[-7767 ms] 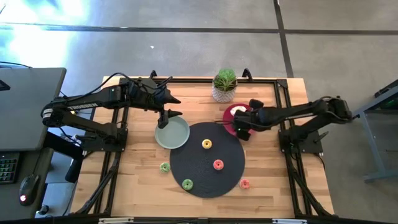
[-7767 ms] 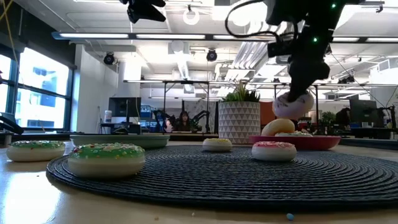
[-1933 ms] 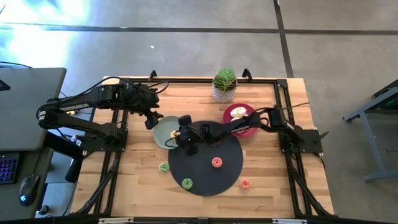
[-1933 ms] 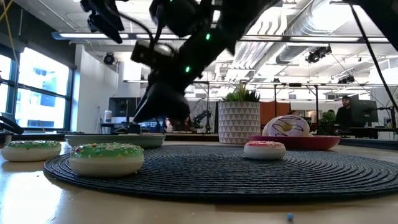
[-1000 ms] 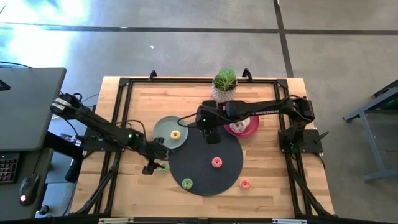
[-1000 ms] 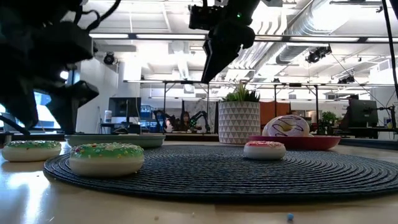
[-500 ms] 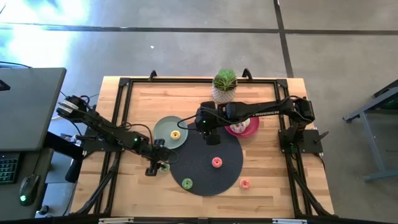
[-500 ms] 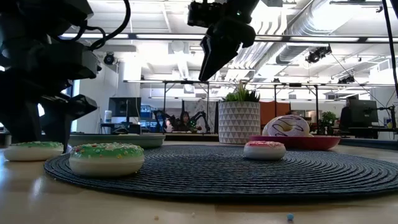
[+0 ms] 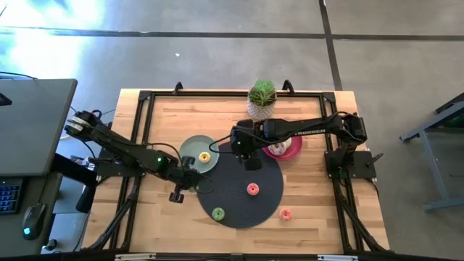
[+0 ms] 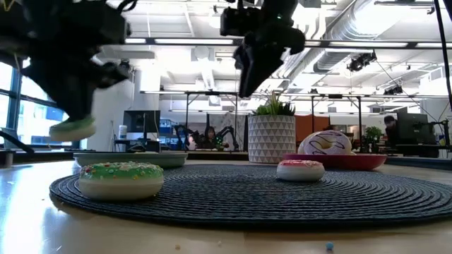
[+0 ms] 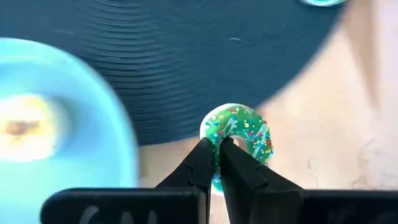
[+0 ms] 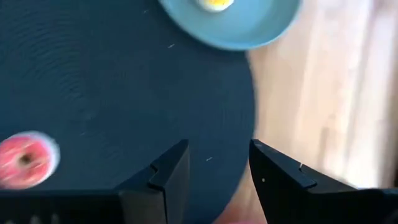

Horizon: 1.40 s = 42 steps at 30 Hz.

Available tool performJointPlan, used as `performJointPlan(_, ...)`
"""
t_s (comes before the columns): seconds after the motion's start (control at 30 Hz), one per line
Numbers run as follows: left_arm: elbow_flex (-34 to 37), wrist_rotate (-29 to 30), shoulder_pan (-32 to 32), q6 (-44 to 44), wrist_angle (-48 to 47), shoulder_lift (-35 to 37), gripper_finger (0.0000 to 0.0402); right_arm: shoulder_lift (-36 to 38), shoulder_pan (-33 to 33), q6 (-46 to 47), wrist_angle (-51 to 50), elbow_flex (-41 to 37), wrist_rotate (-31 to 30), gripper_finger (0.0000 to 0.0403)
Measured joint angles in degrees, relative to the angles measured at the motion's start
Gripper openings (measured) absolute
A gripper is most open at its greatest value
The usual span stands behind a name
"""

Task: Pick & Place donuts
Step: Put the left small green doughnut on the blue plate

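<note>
Left gripper [image 11: 217,148] pinches a green sprinkled donut [image 11: 239,132], lifted at the mat's [image 9: 239,199] nine o'clock. Right gripper [image 12: 214,163] hangs wide above its top edge

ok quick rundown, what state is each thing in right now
left gripper: shut on green sprinkled donut, lifted off the table
right gripper: open, empty, above the dark mat
yellow donut: lying on sage-green plate
red donut: lying on the mat
</note>
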<state>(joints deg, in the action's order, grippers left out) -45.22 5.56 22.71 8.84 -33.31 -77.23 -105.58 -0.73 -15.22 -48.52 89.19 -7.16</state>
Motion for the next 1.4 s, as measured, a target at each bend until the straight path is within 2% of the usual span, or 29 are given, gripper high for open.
performJointPlan(0.1,-3.9,2.9,-2.1,-1.1,-7.0,0.0,0.0017,0.0,0.3,1.5,-3.7,0.0,4.9,0.0156)
performJointPlan(0.23,-4.6,2.1,-8.3,-5.3,-9.8,0.0,0.0007,0.0,2.8,3.7,-9.5,-0.1,11.5,0.0156)
performJointPlan(0.3,-3.4,-0.8,-12.7,-9.6,-9.5,0.0,0.0005,0.0,4.8,3.7,-10.9,-0.1,11.6,0.0156)
performJointPlan(0.47,1.1,-14.1,-24.0,-18.0,-1.1,0.0,0.0004,0.0,9.7,5.3,-11.8,-0.1,9.7,0.0156)
performJointPlan(0.53,2.6,-15.8,-27.0,-18.7,0.9,0.0,0.0004,0.0,11.2,6.1,-11.6,-0.1,9.0,0.0156)
performJointPlan(0.63,3.6,-15.2,-30.0,-18.8,1.1,0.0,0.0004,0.0,12.6,6.3,-11.6,-0.1,9.0,0.0156)
performJointPlan(0.9,6.0,-14.8,-31.3,-19.0,1.6,-0.4,0.0014,0.0,13.3,10.6,-8.2,-0.1,8.9,0.0156)
performJointPlan(1.13,6.6,-13.0,-31.3,-18.0,1.7,-1.3,0.0082,-0.7,13.7,15.9,-7.5,-0.1,11.1,0.0156)
performJointPlan(1.4,6.6,-11.3,-31.3,-16.1,2.3,-1.3,0.0143,-5.9,16.0,21.6,-7.3,-0.1,11.7,0.0157)
